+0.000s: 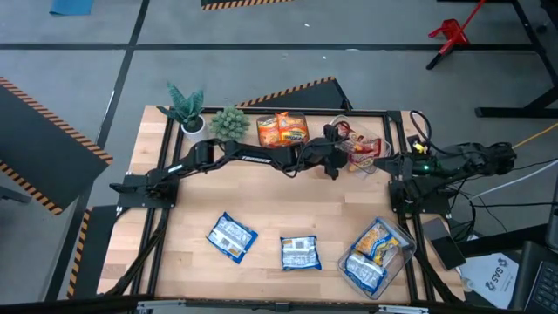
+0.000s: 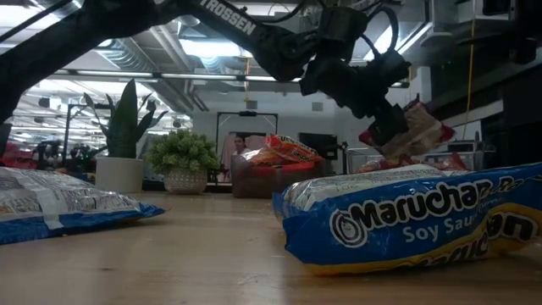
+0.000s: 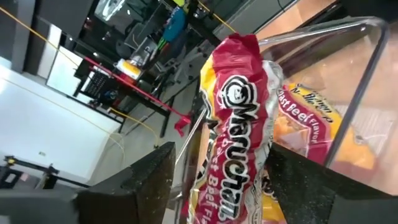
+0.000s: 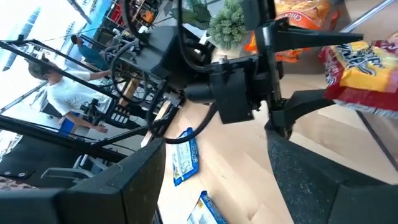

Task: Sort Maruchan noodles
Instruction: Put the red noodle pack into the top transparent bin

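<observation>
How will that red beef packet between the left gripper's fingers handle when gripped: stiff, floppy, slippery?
The red packet looks crinkly, so it probably bends and its film may slide between the left gripper fingers. It seems light, hanging over the clear bin without sagging much.

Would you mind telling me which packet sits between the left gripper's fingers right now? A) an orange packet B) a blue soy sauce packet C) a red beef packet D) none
C: the left gripper has a red beef packet between its fingers, over the clear bin.
</observation>
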You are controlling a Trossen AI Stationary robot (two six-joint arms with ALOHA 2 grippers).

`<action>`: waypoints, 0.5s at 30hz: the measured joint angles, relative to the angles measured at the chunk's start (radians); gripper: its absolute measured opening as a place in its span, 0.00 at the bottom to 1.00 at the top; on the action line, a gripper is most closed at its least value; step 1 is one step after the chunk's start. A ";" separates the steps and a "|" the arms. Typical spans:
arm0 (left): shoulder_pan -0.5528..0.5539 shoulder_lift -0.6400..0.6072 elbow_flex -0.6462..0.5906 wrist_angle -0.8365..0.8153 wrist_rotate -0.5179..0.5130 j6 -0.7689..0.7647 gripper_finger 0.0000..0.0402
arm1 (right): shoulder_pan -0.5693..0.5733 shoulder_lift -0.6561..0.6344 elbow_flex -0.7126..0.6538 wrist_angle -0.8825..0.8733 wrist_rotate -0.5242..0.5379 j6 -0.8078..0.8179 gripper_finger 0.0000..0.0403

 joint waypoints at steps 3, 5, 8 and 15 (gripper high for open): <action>-0.007 -0.005 0.000 -0.012 0.013 -0.007 0.61 | 0.000 0.019 -0.012 -0.004 0.021 0.000 0.67; -0.007 -0.005 0.000 -0.042 0.064 -0.029 0.61 | 0.000 0.038 -0.033 -0.019 0.037 0.001 0.67; -0.009 -0.005 0.000 -0.133 0.105 -0.059 0.61 | 0.000 0.089 -0.060 -0.039 0.061 -0.001 0.67; -0.006 -0.005 0.000 -0.184 0.075 -0.081 0.61 | 0.000 0.276 -0.068 -0.074 0.147 -0.111 0.67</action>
